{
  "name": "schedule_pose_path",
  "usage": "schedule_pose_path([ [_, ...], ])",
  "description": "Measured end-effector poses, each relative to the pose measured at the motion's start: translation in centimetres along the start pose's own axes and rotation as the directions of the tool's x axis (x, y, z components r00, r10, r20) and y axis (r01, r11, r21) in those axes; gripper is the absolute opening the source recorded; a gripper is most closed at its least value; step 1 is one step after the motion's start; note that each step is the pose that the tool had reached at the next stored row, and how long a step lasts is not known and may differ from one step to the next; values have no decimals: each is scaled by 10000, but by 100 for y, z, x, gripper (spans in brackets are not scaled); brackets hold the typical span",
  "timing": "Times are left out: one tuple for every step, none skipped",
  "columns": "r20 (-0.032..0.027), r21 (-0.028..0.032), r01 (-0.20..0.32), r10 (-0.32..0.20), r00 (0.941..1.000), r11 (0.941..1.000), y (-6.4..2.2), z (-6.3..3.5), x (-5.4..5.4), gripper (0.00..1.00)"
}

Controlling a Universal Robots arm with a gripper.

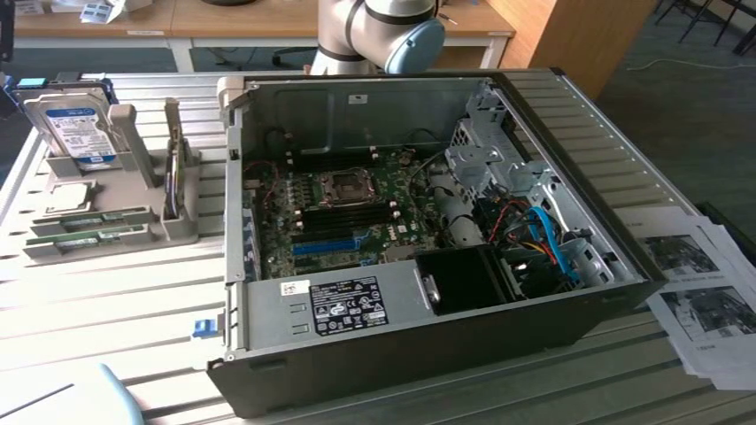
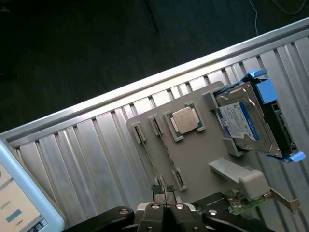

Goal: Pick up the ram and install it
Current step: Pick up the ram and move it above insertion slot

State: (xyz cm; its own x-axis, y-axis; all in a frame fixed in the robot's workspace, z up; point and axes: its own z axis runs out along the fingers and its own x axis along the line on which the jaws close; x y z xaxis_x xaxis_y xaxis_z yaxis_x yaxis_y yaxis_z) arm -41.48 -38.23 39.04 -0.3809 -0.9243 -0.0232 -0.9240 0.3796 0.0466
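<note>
Two green ram sticks (image 1: 92, 220) rest in the front slots of a grey holder tray (image 1: 142, 232), at the exterior view's left of the open computer case (image 1: 413, 266). In the wrist view the ram (image 2: 167, 152) is seen edge-on as thin lines between the tray's small clips. My gripper (image 2: 164, 197) hangs well above the tray's edge, its fingers shut together with nothing between them. The arm's elbow joint (image 1: 378, 31) shows behind the case.
The tray also carries a silver, blue-labelled hard drive (image 2: 244, 121), a CPU chip (image 2: 186, 121) and a green card (image 2: 241, 200). Blue slots (image 1: 325, 245) and black slots (image 1: 354, 212) sit on the motherboard. Printed sheets (image 1: 703, 292) lie at the exterior view's right.
</note>
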Motion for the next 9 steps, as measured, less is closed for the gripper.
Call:
schedule_pose_path([
  [-8,-4,173,-173,9998,9998,0,0,0,9],
  [-16,-8,345,-345,9994,9994,0,0,0,9],
  [-24,-13,513,-513,9987,9987,0,0,0,9],
  [-32,-17,687,-687,9976,9976,0,0,0,9],
  [-40,-22,880,-880,9961,9961,0,0,0,9],
  [-47,-27,1051,-1051,9945,9945,0,1,0,9],
  [-55,-32,1216,-1216,9926,9926,0,0,0,9],
  [-62,-36,1382,-1382,9904,9904,0,1,0,9],
  [-69,-42,1548,-1548,9879,9879,0,1,0,9],
])
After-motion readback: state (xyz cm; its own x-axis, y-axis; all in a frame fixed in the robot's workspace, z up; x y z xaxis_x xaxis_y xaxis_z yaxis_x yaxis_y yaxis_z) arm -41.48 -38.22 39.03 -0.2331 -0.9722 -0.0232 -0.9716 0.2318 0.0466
